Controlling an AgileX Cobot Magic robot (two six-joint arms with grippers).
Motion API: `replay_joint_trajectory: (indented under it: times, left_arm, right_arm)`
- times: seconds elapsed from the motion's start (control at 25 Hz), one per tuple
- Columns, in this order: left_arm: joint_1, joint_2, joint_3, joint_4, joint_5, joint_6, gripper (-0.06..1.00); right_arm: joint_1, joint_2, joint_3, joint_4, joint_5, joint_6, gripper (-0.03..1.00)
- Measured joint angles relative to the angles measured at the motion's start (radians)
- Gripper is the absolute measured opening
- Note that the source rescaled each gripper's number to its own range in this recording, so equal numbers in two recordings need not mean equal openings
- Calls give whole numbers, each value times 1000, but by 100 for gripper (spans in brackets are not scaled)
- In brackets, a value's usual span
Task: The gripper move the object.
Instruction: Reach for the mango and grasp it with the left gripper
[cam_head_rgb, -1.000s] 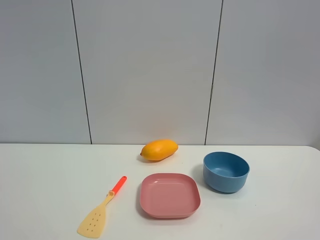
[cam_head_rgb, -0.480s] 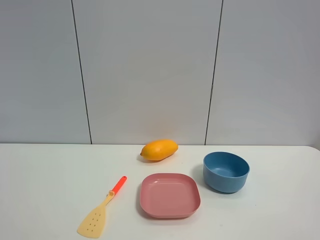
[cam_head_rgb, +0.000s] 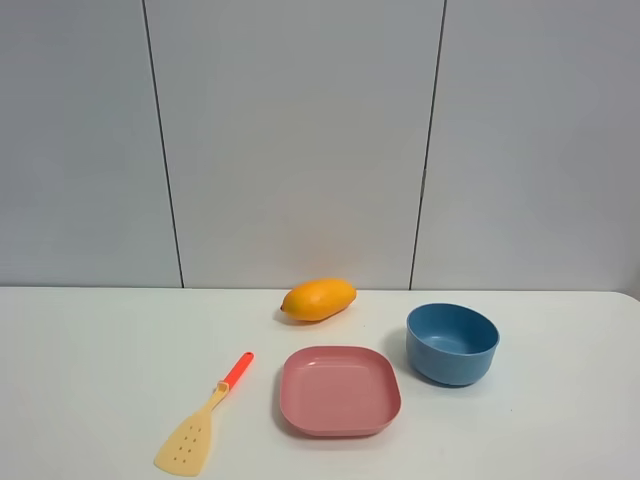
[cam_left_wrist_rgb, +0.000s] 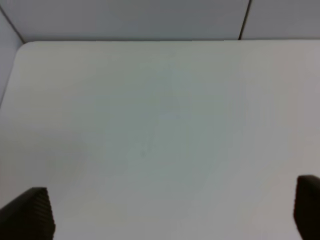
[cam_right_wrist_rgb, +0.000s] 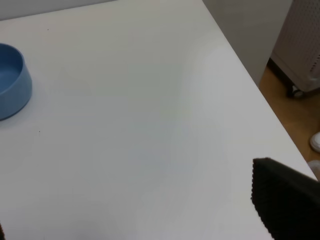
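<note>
One mango (cam_head_rgb: 318, 299), lying on the table (cam_head_rgb: 90, 350) by the back wall, behind the pink plate (cam_head_rgb: 340, 390). Left gripper (cam_left_wrist_rgb: 172, 210) and right gripper (cam_right_wrist_rgb: 140, 215): both spread wide, empty, neither near it. Risk: smooth oval skin; an off-centre pinch would likely squirt or roll it.

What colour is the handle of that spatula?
The spatula handle is orange-red; the exterior high view shows it best.

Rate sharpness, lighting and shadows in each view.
Exterior high: sharp, evenly lit, soft shadows under the mango and blue bowl, no glare. Left wrist: hazy, greenish cast on the table. Right wrist: mildly blurred, evenly lit.
</note>
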Motion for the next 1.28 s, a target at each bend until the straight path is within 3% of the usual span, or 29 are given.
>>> replay_joint_trajectory:
  times: [0.36,0.48,0.64,0.8,0.88,1.28]
  left_arm:
    - [-323,584,-393,57,-16,81,100]
    - [-381,687,-487,68,-16,119,100]
    - [-469,882,-675,71,-13,258,100]
    - [-510,1043,-835,34,29,399,100]
    - [-513,1144,-936,-22,75,477,100]
    - [-512,1409,-1231,-181,117,524,100]
  right_arm:
    - [0,0,0,0,0,0,100]
    - [0,0,0,0,0,0,100]
    - [0,0,0,0,0,0,100]
    - [0,0,0,0,0,0,100]
    - [0,0,0,0,0,0,100]
    - [0,0,0,0,0,0,100]
